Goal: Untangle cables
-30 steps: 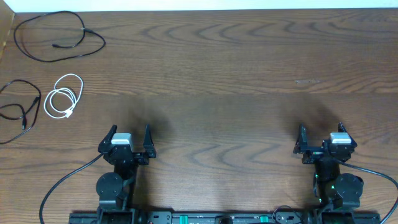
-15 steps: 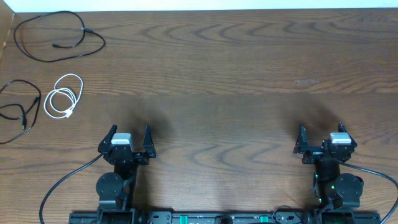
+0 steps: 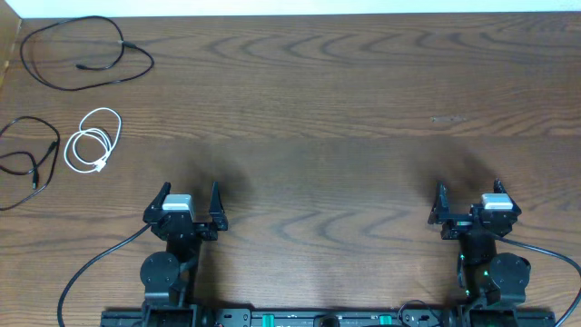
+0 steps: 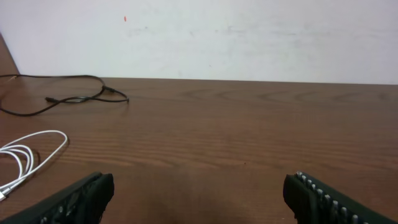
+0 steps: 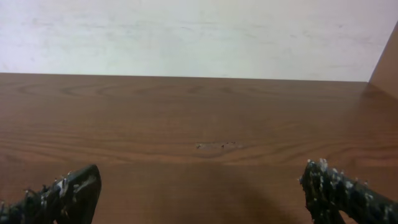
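Wood-grain counter [image 3: 318, 109] fills your overhead view, with a pale wall [image 4: 249, 37] behind its far edge. Locate the first black cable [image 3: 86, 54] in a loose loop at the far-left corner, the second black cable [image 3: 27, 159] at the left edge, and the white cable [image 3: 91, 141] coiled just beside it, not touching. Note that the left pincer [image 3: 189, 195] and right pincer [image 3: 469, 198] both stand wide apart at the near edge, gripping nothing, well apart from all three.
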